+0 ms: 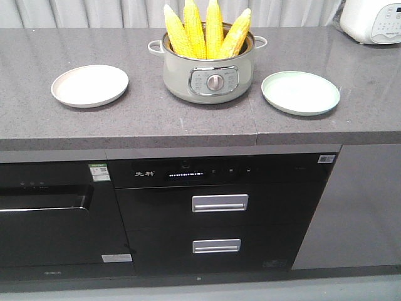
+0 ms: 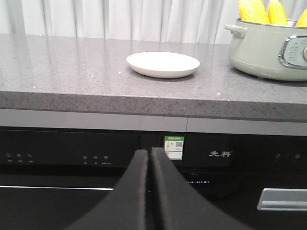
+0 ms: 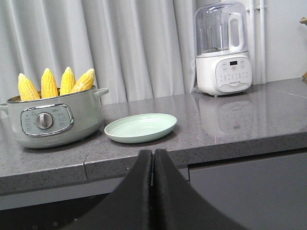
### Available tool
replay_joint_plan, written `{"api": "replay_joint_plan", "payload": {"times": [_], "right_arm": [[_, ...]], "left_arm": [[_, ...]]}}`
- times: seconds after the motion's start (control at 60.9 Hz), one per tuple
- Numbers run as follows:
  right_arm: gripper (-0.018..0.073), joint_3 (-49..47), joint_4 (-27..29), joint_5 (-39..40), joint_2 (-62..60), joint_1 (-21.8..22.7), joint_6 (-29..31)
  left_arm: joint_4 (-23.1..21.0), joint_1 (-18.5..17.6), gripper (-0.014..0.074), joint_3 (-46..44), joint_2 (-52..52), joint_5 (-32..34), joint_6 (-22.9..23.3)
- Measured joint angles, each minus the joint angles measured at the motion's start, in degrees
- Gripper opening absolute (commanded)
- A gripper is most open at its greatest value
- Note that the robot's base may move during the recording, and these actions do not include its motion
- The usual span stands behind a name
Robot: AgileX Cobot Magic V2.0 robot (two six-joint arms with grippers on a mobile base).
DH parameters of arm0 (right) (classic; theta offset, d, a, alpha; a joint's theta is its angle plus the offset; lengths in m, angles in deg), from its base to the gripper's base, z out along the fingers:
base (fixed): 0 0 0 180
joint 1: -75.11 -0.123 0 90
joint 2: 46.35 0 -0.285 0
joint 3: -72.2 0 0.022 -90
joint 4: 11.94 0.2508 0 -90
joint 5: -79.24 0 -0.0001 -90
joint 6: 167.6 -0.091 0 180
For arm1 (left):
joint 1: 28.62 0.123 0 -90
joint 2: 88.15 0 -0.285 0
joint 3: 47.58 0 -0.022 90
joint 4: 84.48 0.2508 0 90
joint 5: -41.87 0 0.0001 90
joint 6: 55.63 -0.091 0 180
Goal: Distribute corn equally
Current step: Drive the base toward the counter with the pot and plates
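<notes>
Several yellow corn cobs (image 1: 207,30) stand upright, tips up, in a pale green pot (image 1: 208,75) at the middle of the grey countertop; the corn (image 3: 55,82) and pot (image 3: 50,120) also show in the right wrist view. An empty white plate (image 1: 89,85) lies left of the pot and an empty mint-green plate (image 1: 301,92) lies right of it. My left gripper (image 2: 149,152) is shut on nothing, low in front of the counter edge, below the white plate (image 2: 163,63). My right gripper (image 3: 153,152) is shut and empty too, at the counter edge before the green plate (image 3: 140,127).
A white blender (image 3: 223,50) stands at the back right of the countertop (image 1: 188,119). Below the counter are black appliance fronts with two silver drawer handles (image 1: 219,202). White curtains hang behind the counter.
</notes>
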Motion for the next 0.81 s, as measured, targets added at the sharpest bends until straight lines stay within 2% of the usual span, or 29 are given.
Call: {"api": "replay_joint_plan", "payload": {"times": [0.805], "right_arm": [[-0.0002, 0.0, 0.0, 0.0, 0.0, 0.0, 0.0]], "left_arm": [[0.0, 0.0, -0.0006, 0.0, 0.0, 0.0, 0.0]]}}
